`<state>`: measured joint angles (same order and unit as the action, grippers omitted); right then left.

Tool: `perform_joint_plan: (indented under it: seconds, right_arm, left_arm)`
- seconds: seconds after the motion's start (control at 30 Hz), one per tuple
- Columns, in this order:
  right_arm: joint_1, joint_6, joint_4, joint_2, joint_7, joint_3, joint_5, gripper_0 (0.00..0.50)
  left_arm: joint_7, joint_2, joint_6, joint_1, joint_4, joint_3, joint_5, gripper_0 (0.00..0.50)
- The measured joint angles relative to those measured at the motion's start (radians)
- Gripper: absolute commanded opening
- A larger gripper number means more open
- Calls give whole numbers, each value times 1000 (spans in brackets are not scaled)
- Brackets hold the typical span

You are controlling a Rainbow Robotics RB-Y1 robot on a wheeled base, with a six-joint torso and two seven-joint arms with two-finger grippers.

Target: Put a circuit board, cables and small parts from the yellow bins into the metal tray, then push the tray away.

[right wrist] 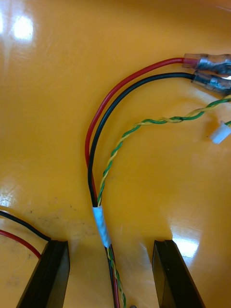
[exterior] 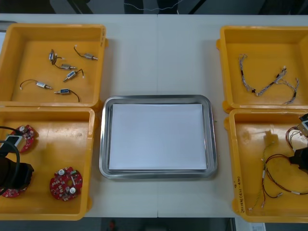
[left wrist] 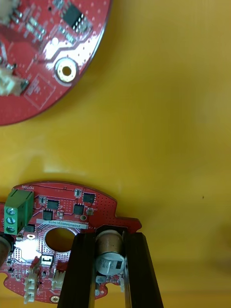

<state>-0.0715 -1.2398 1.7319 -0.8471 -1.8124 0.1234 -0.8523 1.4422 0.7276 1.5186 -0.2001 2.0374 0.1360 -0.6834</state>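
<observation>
In the left wrist view my left gripper (left wrist: pixel 109 239) is shut on a round red circuit board (left wrist: pixel 57 211), its fingers clamped on the board's upright metal cylinder (left wrist: pixel 109 252). A second red board (left wrist: pixel 43 53) lies beyond it. In the front view the left arm (exterior: pixel 12 173) hangs over the near left yellow bin (exterior: pixel 91 159), with two more boards (exterior: pixel 66 183) (exterior: pixel 24 136) in sight. My right gripper (right wrist: pixel 109 245) is open low in the near right bin (exterior: pixel 236 168), its fingers either side of a taped bundle of red, black and yellow-green cables (right wrist: pixel 100 224). The metal tray (exterior: pixel 103 139), white inside, sits at the centre.
The far left yellow bin (exterior: pixel 14 38) holds several small metal parts (exterior: pixel 65 72) with wire tails. Twisted blue and white cables (exterior: pixel 269 82) lie in the far right bin (exterior: pixel 226 57). Bare table runs between the bins, beyond the tray.
</observation>
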Motion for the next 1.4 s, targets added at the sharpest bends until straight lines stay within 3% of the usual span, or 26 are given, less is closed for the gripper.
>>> perform_joint_plan:
  seconds: [0.17,0.23,0.27,0.33,0.63,0.83,1.03,1.2,1.4]
  right_arm:
    - [0,0,0,0,0,0,-2,489]
    - [0,0,0,0,0,0,-2,333]
    - [0,0,-1,0,0,0,-2,116]
    - [0,1,-1,0,0,0,-3,9]
    - [0,1,-2,0,0,-1,-7,0]
    - [0,-12,1,0,0,4,-11,0]
    - [0,-188,83,0,-1,83,-15,0]
    - [1,-309,193,0,-1,187,-26,0]
    - [23,-457,294,0,-1,245,-41,0]
  left_arm:
    - [0,3,116,3,61,44,-12,0]
    - [0,3,157,9,88,67,-20,0]
    - [0,4,177,14,104,78,-25,0]
    - [0,10,211,26,132,96,-34,0]
    - [0,57,379,131,239,118,-88,0]
    - [0,71,390,209,250,118,-169,0]
    - [-1,79,392,267,263,92,-204,0]
    - [-33,85,392,326,290,-17,-204,1]
    - [-268,86,393,434,298,-178,-202,0]
